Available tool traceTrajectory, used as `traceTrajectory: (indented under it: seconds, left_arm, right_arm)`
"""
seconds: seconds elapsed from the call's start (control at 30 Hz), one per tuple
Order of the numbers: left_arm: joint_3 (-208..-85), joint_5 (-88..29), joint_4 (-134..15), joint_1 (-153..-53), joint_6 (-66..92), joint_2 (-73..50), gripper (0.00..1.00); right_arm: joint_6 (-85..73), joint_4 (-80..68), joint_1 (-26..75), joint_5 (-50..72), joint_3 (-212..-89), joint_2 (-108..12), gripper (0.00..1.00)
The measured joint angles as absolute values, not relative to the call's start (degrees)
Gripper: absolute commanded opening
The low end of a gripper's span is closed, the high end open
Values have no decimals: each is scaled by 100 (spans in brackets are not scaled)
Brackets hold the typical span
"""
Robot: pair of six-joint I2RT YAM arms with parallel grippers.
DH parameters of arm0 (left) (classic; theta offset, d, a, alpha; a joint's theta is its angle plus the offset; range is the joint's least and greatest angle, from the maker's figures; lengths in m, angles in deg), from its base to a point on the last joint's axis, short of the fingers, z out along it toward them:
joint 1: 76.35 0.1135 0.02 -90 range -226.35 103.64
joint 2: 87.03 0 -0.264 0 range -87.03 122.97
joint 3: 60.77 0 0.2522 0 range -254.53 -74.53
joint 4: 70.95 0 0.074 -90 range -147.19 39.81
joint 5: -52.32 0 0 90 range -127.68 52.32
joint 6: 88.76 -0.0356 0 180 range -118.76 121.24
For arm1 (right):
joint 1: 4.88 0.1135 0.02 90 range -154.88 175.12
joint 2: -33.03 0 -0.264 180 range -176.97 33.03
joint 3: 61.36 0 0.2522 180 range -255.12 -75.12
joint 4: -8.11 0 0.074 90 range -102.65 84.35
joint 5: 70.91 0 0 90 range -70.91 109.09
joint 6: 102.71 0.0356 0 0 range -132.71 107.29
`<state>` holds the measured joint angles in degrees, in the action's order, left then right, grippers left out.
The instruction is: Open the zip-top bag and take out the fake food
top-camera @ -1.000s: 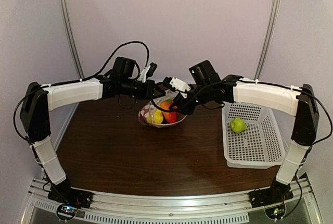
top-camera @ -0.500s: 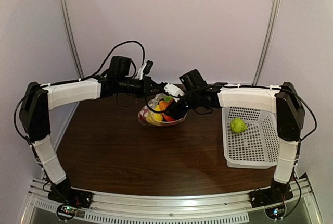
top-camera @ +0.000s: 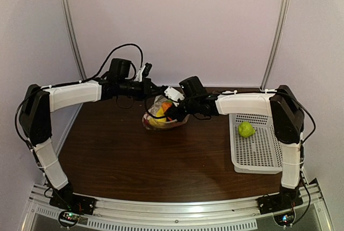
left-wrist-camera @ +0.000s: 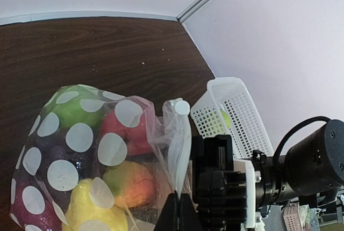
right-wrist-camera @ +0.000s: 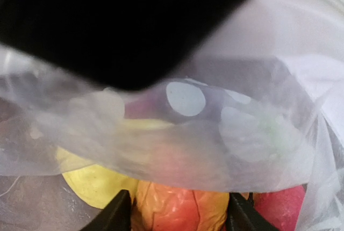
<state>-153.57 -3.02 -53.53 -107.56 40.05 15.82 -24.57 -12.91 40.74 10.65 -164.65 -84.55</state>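
The zip-top bag [top-camera: 159, 117], clear with white dots, sits at the table's back middle with the fake food in it. My left gripper [top-camera: 155, 92] is shut on the bag's upper rim and holds it up; the left wrist view shows the fingertips [left-wrist-camera: 180, 205] pinching the film [left-wrist-camera: 177, 139]. My right gripper [top-camera: 171, 114] is open inside the bag's mouth. In the right wrist view its fingers [right-wrist-camera: 121, 214] stand on either side of an orange-red fruit [right-wrist-camera: 183, 204], beside a yellow lemon [right-wrist-camera: 88, 180] and a red fruit [right-wrist-camera: 279, 204]. Dotted film [right-wrist-camera: 188, 129] drapes above them.
A white perforated basket [top-camera: 252, 167] stands at the right, holding one green fruit [top-camera: 246, 129]; the basket also shows in the left wrist view [left-wrist-camera: 236, 107]. The purple back wall is just behind the bag. Brown table [top-camera: 145, 156] lies in front.
My right gripper has moved left and further into the bag's mouth. My left gripper has kept its hold on the rim and shifted slightly back and left.
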Motion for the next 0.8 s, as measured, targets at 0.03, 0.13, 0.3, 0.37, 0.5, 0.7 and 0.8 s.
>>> traceTrajectory:
  seconds: [0.03,0.13,0.3,0.37,0.5,0.7,0.8]
  left_arm:
    - [-15357,-311,-5348,-10747,4003,1582,0]
    - [-15357,-315,-5350,-10753,3985,1582,0]
    - [-15390,-313,-5243,-10775,3852,1582,0]
    - [-15394,-315,-5237,-10767,3819,1573,0]
    - [-15405,-315,-5237,-10716,3780,1567,0]
    - [-15466,-346,-5167,-10703,3664,1560,0]
    - [-15469,-359,-5104,-10703,3622,1560,0]
  right_arm:
    - [-2433,-1272,4074,1069,-16470,-8464,47]
    - [-2424,-1276,4074,1056,-16470,-8436,43]
    - [-2430,-1538,4068,763,-16245,-7992,40]
    - [-2459,-1709,4068,448,-16205,-7710,38]
    - [-2596,-1914,4074,-378,-16166,-7133,37]
    - [-2780,-2271,4059,-1169,-16098,-6820,37]
    - [-2817,-2574,3967,-1475,-16098,-6722,37]
